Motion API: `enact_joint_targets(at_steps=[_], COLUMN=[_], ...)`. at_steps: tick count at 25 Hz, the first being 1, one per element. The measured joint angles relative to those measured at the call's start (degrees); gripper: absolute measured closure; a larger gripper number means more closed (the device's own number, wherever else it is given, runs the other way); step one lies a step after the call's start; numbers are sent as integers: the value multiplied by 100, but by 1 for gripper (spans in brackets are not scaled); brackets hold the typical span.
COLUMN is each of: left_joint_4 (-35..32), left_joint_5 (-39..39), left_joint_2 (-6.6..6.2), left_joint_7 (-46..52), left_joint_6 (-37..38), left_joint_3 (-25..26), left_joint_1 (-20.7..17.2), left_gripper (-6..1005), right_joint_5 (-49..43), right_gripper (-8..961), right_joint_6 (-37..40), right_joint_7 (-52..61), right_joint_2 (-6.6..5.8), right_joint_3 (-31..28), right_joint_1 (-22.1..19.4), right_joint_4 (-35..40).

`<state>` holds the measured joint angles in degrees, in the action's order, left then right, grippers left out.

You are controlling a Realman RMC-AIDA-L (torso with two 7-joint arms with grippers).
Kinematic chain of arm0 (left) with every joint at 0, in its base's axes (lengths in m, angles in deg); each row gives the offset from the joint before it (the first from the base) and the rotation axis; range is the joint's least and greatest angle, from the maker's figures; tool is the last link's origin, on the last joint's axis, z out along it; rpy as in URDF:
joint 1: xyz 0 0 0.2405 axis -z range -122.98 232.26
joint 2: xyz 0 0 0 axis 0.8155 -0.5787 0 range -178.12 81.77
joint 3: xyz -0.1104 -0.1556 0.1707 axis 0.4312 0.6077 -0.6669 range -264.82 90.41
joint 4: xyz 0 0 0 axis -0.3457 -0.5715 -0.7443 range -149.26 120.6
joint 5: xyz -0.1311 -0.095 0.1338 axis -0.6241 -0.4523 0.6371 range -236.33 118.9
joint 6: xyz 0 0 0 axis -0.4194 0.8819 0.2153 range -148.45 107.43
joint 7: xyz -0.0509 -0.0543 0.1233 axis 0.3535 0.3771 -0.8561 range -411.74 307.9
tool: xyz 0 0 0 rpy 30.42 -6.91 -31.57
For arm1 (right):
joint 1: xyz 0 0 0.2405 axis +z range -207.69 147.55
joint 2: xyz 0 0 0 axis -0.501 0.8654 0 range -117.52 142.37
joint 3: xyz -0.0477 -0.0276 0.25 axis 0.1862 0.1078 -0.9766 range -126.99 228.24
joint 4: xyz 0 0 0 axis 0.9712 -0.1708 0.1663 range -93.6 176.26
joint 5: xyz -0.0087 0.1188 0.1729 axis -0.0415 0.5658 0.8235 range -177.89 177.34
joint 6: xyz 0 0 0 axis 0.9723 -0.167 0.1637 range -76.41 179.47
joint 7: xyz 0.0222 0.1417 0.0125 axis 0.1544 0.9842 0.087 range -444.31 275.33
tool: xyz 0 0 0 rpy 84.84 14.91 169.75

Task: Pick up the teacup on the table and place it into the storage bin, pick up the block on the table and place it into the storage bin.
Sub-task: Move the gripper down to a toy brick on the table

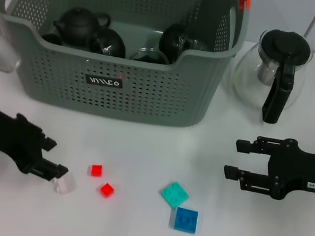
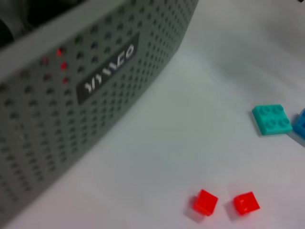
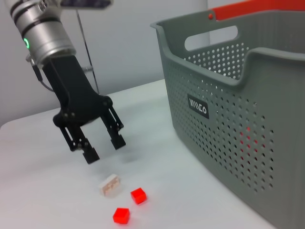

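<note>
The grey perforated storage bin (image 1: 149, 93) stands at the back of the table and holds dark tea ware (image 1: 79, 23). No teacup shows on the table itself. A small white block (image 1: 64, 185) lies at the front left. My left gripper (image 1: 60, 158) hovers just above and beside it, open, with nothing between its fingers; the right wrist view shows the same gripper (image 3: 102, 149) over the white block (image 3: 109, 185). My right gripper (image 1: 236, 159) hangs open over the table's right side, holding nothing.
Two red blocks (image 1: 96, 170) (image 1: 106, 190) lie right of the white one. A teal block (image 1: 174, 194) and a blue block (image 1: 185, 220) sit at front centre. A glass pot (image 1: 276, 71) with a black handle stands right of the bin.
</note>
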<state>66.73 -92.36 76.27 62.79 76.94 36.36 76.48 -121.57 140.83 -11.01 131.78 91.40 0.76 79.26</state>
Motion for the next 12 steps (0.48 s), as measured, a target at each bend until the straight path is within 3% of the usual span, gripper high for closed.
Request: enact_joint_targets(at_steps=[7, 8, 12], left_joint_4=[1125, 1511, 2043], left_joint_5=[185, 445, 992], left_joint_2=[4, -4, -8], left_joint_7=[279, 388, 635], left_joint_6=[465, 767, 1211], left_joint_3=[-35, -88, -350], left_joint_1=[-50, 43, 230], left_gripper=[347, 347, 349], right_joint_5=[0, 0, 0], right_gripper=[270, 270, 270], right_joint_6=[21, 22, -17], right_joint_7=[49, 53, 58], right_joint_2=[3, 8, 18], right_joint_3=[0, 0, 0], right_joint_1=[17, 28, 77], right_joint_4=[38, 40, 38])
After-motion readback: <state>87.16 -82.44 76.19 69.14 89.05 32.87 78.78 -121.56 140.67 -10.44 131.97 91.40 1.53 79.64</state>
